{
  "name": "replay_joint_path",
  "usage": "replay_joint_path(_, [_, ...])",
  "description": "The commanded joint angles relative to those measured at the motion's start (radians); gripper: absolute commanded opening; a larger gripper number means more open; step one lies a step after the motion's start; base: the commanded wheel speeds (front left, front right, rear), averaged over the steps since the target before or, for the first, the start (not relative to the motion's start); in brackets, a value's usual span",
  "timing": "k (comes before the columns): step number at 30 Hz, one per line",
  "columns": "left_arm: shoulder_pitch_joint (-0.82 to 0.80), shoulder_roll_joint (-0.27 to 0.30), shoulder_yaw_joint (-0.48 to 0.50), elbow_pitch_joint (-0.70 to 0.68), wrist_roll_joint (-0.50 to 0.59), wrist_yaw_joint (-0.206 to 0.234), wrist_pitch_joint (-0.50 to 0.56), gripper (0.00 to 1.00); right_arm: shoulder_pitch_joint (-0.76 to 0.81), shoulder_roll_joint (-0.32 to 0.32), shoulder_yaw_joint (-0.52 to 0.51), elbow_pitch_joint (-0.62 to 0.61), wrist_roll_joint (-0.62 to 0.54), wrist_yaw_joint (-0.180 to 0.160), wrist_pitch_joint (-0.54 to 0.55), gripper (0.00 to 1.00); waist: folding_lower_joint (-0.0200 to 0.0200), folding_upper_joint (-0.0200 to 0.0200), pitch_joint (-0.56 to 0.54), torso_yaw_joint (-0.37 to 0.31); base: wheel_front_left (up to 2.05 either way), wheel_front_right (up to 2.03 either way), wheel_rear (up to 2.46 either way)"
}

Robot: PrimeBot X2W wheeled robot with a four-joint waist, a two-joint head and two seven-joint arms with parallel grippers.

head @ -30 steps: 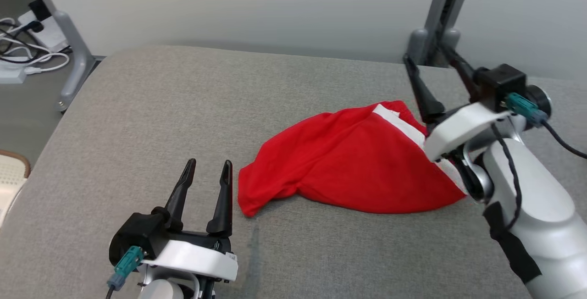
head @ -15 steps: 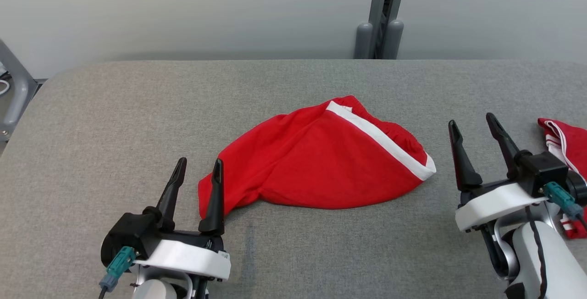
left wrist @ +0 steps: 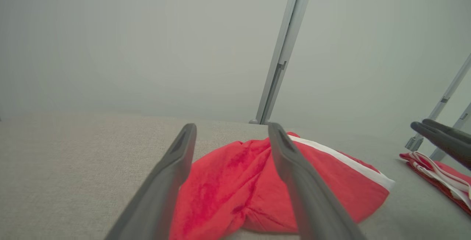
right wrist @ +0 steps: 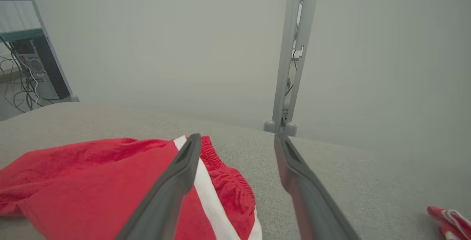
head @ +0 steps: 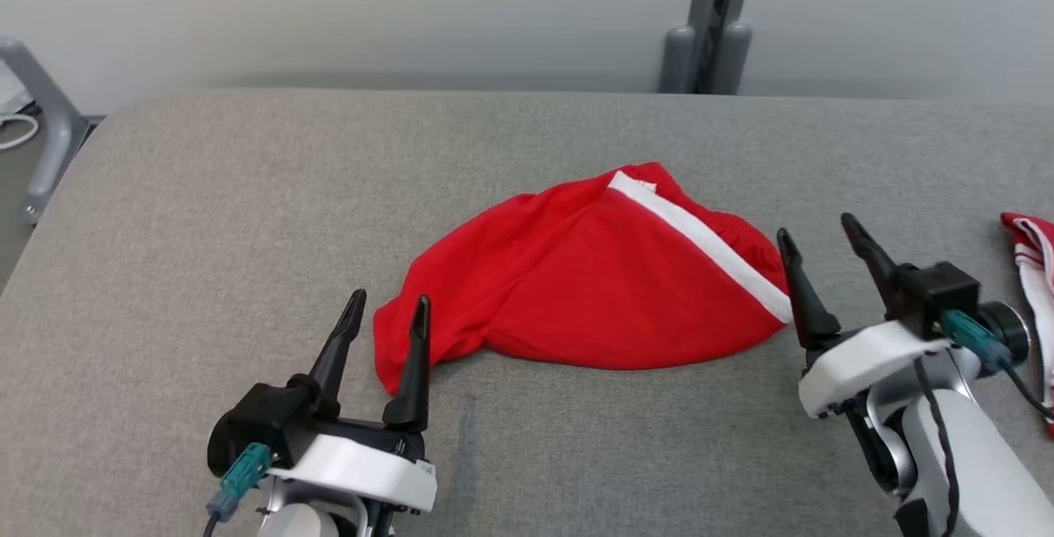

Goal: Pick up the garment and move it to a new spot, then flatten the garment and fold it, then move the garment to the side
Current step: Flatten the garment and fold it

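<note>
Jaws on both arms stand wide and empty. The garment (head: pixel 593 282), red with a white stripe, lies bunched mid-counter (head: pixel 206 191) between them, with the left jaws at its near corner and the right jaws just beside its waistband. This is likely the pickup step: next, lower each onto an edge and pinch. Another red piece (head: pixel 1029 257) lies far right.

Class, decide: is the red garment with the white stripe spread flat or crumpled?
Crumpled: the red white-striped garment lies humped and creased on the grey fabric surface.
</note>
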Motion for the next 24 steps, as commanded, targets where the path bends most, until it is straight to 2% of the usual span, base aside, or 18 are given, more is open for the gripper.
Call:
replay_joint_path(1, [-0.021, 0.004, -0.005, 0.005, -0.001, 0.001, -0.003, 1.0, -0.025, -0.021, 0.024, 0.019, 0.001, 0.0, 0.029, 1.0, 0.0, 0.0, 0.025, 0.024, 0.0, 0.0, 0.0])
replay_joint_path(5, [-0.045, 0.004, -0.034, 0.015, -0.002, 0.002, -0.003, 1.0, -0.126, -0.054, 0.099, 0.082, 0.07, 0.0, 0.109, 1.0, 0.0, 0.0, 0.077, 0.073, 0.0, 0.0, 0.0])
replay_joint_path(13, [-0.08, 0.003, -0.078, 0.02, -0.024, 0.01, -0.003, 1.0, -0.272, -0.16, 0.274, 0.196, 0.219, 0.0, 0.215, 1.0, 0.0, 0.0, 0.131, 0.148, 0.0, 0.0, 0.0])
replay_joint_path(24, [-0.095, 0.004, -0.098, 0.018, -0.039, 0.019, -0.003, 1.0, -0.361, -0.213, 0.422, 0.28, 0.411, 0.0, 0.285, 1.0, 0.0, 0.0, 0.151, 0.186, 0.0, 0.0, 0.0])
